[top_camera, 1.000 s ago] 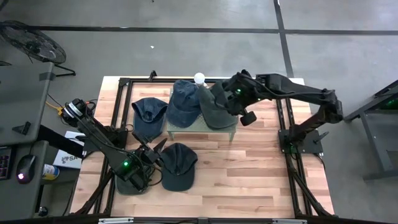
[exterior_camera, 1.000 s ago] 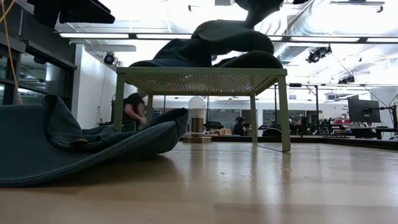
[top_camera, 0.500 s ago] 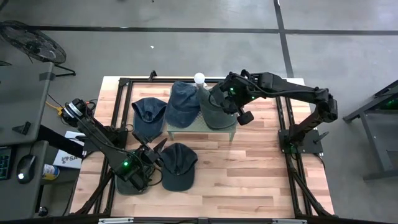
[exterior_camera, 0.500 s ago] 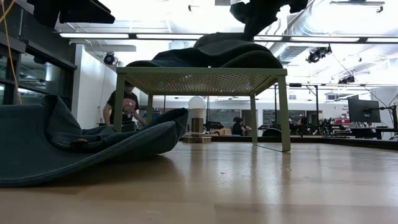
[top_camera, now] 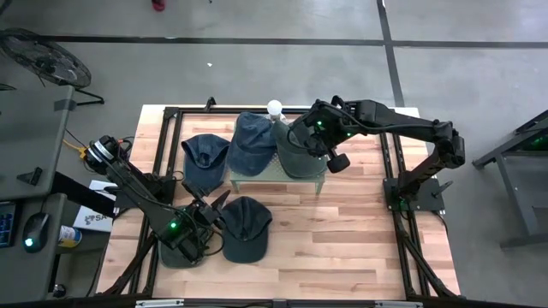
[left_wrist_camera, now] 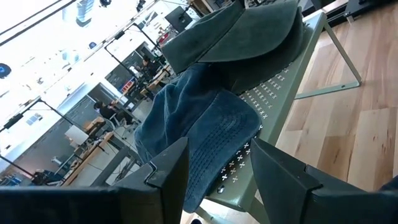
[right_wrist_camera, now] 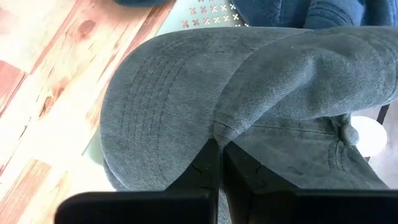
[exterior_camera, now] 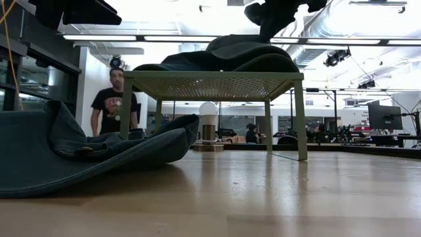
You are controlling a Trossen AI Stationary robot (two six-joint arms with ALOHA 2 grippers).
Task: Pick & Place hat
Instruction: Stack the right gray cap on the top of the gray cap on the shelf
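1. Wooden planks are being used as the table point(top_camera: 342, 231) surface, and a workshop with a person point(exterior_camera: 113, 105) standing in it is being seen beyond it in the low view.
2. A green perforated stand point(top_camera: 278, 178) is being kept at the back of the table.
3. A grey-green hat point(top_camera: 295, 150) is being rested on the stand's right part, just beside a blue hat point(top_camera: 251, 141).
4. The right gripper point(right_wrist_camera: 219, 163) is being held with its fingers together, clamped on a fold of the grey-green hat's fabric.
5. The left gripper point(top_camera: 199, 229) is being kept raised at the front left, its fingers apart and empty.
6. Three further hats are being left on the planks: a dark hat point(top_camera: 246, 228) beside the left gripper, one under the left arm and a navy hat point(top_camera: 205, 156) left of the stand.
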